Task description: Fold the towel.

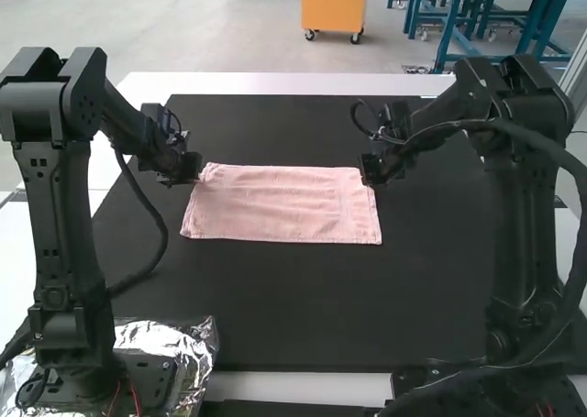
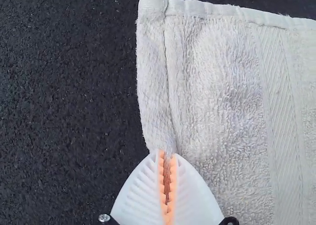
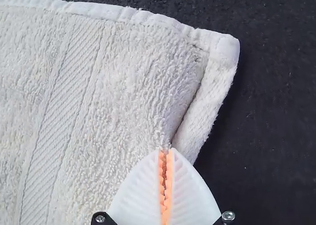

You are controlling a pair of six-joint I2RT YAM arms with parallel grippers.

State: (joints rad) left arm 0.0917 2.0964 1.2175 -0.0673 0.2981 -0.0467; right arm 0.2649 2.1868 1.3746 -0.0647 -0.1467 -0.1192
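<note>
The pink towel (image 1: pixel 284 204) lies spread as a flat rectangle on the black mat. In the high view, my left gripper (image 1: pixel 194 171) is at the towel's far left corner and my right gripper (image 1: pixel 369 174) at its far right corner. In the left wrist view, my left gripper (image 2: pixel 167 153) is shut on the side edge of the towel (image 2: pixel 217 86), close to a corner. The right wrist view has my right gripper (image 3: pixel 166 152) shut on the opposite side edge of the towel (image 3: pixel 128 81), where the cloth is pinched into a crease.
A black mat (image 1: pixel 303 307) covers most of the white table (image 1: pixel 293 85), extending around the towel on every side. Crumpled foil (image 1: pixel 197 348) lies by the left arm's base. Cables hang beside both arms.
</note>
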